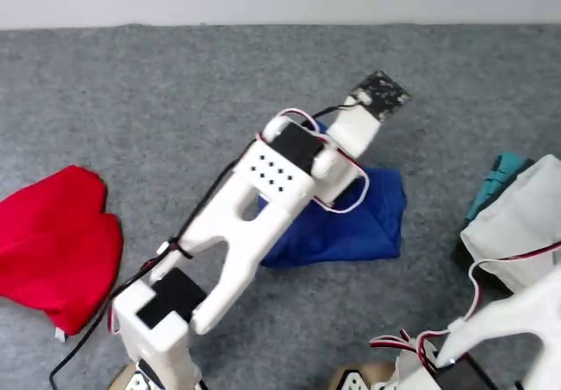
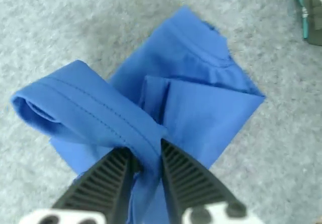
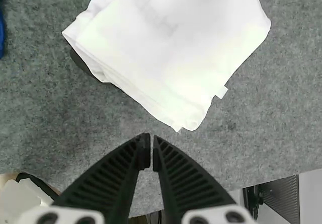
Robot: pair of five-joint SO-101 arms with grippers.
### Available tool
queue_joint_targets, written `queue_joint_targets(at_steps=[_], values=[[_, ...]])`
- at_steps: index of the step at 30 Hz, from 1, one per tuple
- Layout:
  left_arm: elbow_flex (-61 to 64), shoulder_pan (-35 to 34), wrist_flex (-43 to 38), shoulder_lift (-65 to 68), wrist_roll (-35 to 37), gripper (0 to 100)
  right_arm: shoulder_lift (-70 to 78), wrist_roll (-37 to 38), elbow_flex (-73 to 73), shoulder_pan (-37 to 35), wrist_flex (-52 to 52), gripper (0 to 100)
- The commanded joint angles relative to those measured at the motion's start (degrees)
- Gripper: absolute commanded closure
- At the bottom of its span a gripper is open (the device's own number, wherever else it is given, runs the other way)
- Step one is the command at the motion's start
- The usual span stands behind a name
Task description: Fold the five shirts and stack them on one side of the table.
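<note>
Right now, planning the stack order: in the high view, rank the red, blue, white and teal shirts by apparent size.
red shirt
blue shirt and white shirt, too close to rank: left arm covers one, the frame cuts the other
teal shirt, smallest

Bare mat [image 1: 175, 101] between red shirt [image 1: 57, 241] and blue shirt [image 1: 355, 223], white pile [image 1: 517, 223] seemingly crowding right

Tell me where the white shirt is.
High view: the white shirt lies at the table's right edge, over a teal shirt, right of the blue shirt.
</note>
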Motion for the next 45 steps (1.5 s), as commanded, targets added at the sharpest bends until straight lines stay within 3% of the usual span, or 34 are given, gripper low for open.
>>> queue_joint_targets(at_steps=[1, 4, 9, 15, 18, 23, 31, 35, 42, 45], values=[[-4.35, 2.55, -1.41, 0.79, 0.62, 98, -2.15, 0.18, -0.26, 0.48, 2.24, 97.6], [-7.08, 4.13, -1.41, 3.87, 0.44, 97, -2.15, 0.18, -0.26, 0.48, 2.24, 97.6], [-12.18, 4.04, -0.18, 9.58, 0.62, 80, -2.15, 0.18, -0.18, 0.48, 2.33, 97.6], [-20.79, 3.87, 6.95, 10.55, 0.88, 78, -2.15, 0.18, -0.18, 0.48, 2.33, 97.6], [-24.40, 1.58, 10.73, 10.90, 0.62, 82, -2.15, 0.18, -0.18, 0.48, 2.33, 97.6], [-21.58, -4.31, 11.96, 11.16, -0.62, 99, -2.15, 0.18, -0.18, 0.48, 2.33, 97.6], [-4.44, -4.92, 8.88, 11.16, -6.24, 99, -2.15, 0.18, -0.18, 0.22, 2.33, 97.6], [1.89, -1.67, 6.33, 11.16, -6.24, 99, -2.15, 0.18, -0.18, 0.22, 2.33, 97.6], [3.56, 13.27, 5.27, 11.08, -5.98, 99, -2.15, 0.18, -0.18, 0.31, 2.33, 97.6], [3.91, 16.62, 3.52, 11.16, -5.98, 99, -2.15, 0.18, -0.18, 0.48, 2.33, 97.6]])
